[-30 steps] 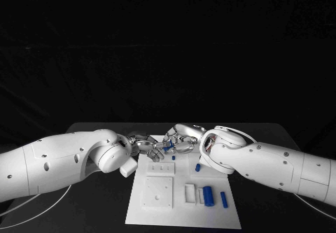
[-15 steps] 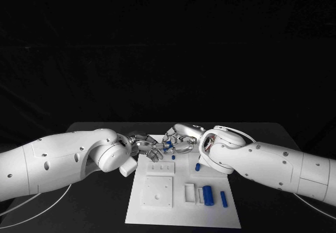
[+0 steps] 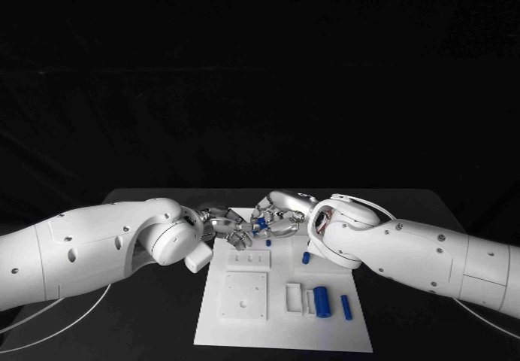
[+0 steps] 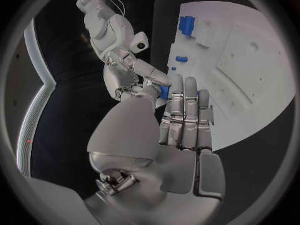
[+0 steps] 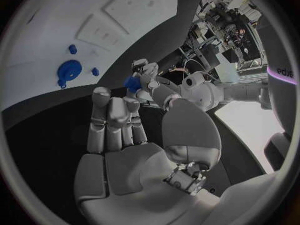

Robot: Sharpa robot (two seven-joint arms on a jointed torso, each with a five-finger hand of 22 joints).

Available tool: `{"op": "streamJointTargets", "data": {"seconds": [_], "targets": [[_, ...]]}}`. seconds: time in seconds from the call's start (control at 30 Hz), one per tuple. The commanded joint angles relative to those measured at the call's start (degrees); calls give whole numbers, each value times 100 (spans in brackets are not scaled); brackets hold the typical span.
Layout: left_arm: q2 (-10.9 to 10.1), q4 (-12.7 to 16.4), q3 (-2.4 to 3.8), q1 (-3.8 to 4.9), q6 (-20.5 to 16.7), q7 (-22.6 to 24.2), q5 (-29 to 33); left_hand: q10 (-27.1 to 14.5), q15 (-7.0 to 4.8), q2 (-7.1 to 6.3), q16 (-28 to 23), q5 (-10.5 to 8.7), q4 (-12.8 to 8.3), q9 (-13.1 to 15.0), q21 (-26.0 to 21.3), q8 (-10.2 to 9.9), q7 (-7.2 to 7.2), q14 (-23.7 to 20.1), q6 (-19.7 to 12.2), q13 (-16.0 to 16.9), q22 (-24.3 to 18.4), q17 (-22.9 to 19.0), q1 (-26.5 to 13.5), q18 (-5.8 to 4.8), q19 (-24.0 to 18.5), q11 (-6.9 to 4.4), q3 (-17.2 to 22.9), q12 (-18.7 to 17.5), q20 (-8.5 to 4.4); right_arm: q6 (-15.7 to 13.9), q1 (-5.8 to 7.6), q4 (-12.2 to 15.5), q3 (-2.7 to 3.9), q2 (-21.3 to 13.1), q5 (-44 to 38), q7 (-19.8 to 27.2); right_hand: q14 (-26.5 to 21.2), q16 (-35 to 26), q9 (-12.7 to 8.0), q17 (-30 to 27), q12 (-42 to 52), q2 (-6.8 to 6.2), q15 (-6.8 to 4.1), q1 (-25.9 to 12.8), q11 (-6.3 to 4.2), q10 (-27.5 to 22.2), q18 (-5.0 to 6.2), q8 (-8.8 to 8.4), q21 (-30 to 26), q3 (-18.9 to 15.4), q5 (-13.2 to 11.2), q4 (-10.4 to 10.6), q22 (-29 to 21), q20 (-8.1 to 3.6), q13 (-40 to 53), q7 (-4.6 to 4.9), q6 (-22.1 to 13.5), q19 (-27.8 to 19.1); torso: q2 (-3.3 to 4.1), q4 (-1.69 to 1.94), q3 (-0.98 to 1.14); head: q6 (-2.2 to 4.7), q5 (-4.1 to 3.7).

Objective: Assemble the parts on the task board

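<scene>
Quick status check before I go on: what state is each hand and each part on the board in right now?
left hand: raised over the far end of the board, holding a small blue part.
right hand: fingers meeting the left hand's at that part; grip unclear.
task board: flat on the table.
large blue cylinder: lying on the board.
slim blue pin: lying beside it.

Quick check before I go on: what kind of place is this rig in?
Probably a robotics lab bench: a black table in front of a dark backdrop, a white task board with blue parts, and cluttered equipment racks in the right wrist view.
</scene>
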Motion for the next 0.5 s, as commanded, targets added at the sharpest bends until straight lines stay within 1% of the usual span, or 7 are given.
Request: {"op": "streamJointTargets", "data": {"seconds": [0.03, 0.07, 0.1, 0.13, 0.17, 0.23, 0.5], "targets": [[30, 37, 36, 30, 50, 361, 196, 5, 38, -213, 59, -212, -711, 67, -19, 42, -74, -79, 145, 53, 7, 36, -833, -42, -99, -34, 1407, 80, -82, 179, -36, 42, -22, 42, -54, 26, 7, -22, -5, 1, -28, 44, -35, -9, -4, 21, 118, -3, 9, -16, 19, 5, 89, -31, -6, 144, 189, 13, 1, -2, -2, -6, -2], [28, 34, 36, 30, 38, 364, 196, 26, 38, -122, 60, -173, -1198, 102, -11, 73, -95, -102, 162, 87, 34, 43, -1202, -42, -169, -54, 1574, 121, -81, 177, -36, 43, -22, 41, -54, 26, 8, -20, -5, 3, -28, 44, -35, -9, -4, 21, 118, -3, 9, -16, 19, 5, 89, -31, -6, 144, 189, 13, 1, -2, -1, -7, -1], [28, 31, 36, 30, 29, 367, 196, 59, 39, -4, 51, -202, -1928, 142, 13, 109, -115, -124, 209, 132, 56, 39, -1785, -42, -183, -76, 1954, 184, -99, 178, -36, 41, -22, 41, -54, 26, 8, -20, -5, 3, -28, 43, -35, -9, -4, 21, 118, -3, 9, -17, 19, 5, 89, -31, -6, 144, 189, 13, 0, 1, -1, -5, -2], [28, 31, 36, 30, 24, 367, 196, 68, 22, 158, 105, -107, -2357, 173, 45, 131, -108, -57, 257, 166, 68, 60, -2533, -42, -150, -70, 2283, 238, -61, 177, -37, 39, -22, 41, -54, 25, 8, -21, -5, 2, -28, 43, -35, -9, -4, 21, 118, -3, 9, -17, 19, 4, 89, -32, -6, 144, 189, 13, 1, 1, -1, -6, -3], [31, 34, 36, 30, 27, 373, 196, 100, -4, 243, 162, -92, -2698, 205, 72, 155, -137, -4, 311, 202, 80, 83, -2938, -42, -126, -99, 2614, 301, -73, 173, -38, 38, -22, 41, -54, 23, 7, -23, -5, 1, -28, 43, -35, -9, -4, 21, 118, -3, 9, -17, 19, 4, 89, -32, -6, 144, 189, 13, 0, 3, -1, -6, -7], [35, 37, 36, 29, 32, 368, 196, 132, -37, 184, 252, -240, -2766, 258, 139, 182, -168, 42, 385, 259, 109, 112, -3241, -42, -69, -130, 3146, 411, -106, 177, -41, 38, -22, 48, -54, 21, 6, -25, -5, -1, -28, 43, -35, -9, -4, 20, 118, -3, 9, -18, 19, 4, 89, -32, -6, 144, 189, 13, 0, 4, -3, -8, -5], [30, 40, 36, 29, 104, 351, 185, 209, -99, 185, 370, -356, -2743, 343, 259, 235, -216, 145, 490, 331, 154, 143, -3480, -42, 48, -182, 3261, 557, -168, 178, -42, 35, -23, 46, -57, 5, 3, -30, -4, -4, -29, 44, -35, -8, -4, 20, 118, -4, 7, -19, 20, 4, 89, -32, -6, 144, 188, 12, 0, 3, -1, -6, -13]]}}
